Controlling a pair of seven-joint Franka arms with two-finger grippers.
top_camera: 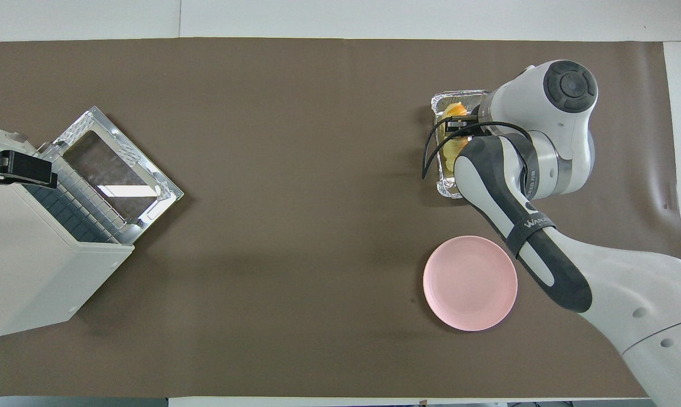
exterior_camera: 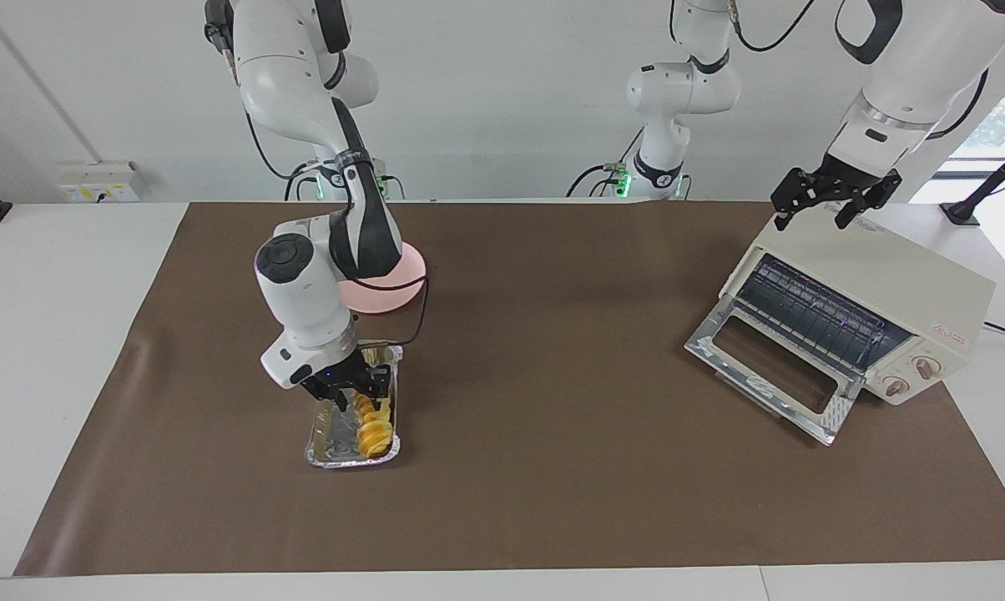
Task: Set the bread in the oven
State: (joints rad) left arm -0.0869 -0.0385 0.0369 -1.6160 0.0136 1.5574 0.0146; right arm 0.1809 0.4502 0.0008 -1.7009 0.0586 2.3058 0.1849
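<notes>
The bread (exterior_camera: pixel 374 427), a ridged yellow-orange loaf, lies in the silver foil tray (exterior_camera: pixel 325 441) along its side toward the oven. Both its ends show in the overhead view, on either side of the gripper. My right gripper (exterior_camera: pixel 350 392) hangs just above the loaf's nearer end, open and holding nothing. The cream oven (exterior_camera: pixel 874 280) stands at the left arm's end of the table with its glass door (exterior_camera: pixel 771 367) dropped open and the rack showing. My left gripper (exterior_camera: pixel 836 199) waits open over the oven's top (top_camera: pixel 35 265).
A round pink plate (exterior_camera: pixel 396 288) sits on the brown mat nearer the robots than the foil tray (top_camera: pixel 438 103), beside the right arm. A wide stretch of mat (exterior_camera: pixel 553 351) separates tray and oven.
</notes>
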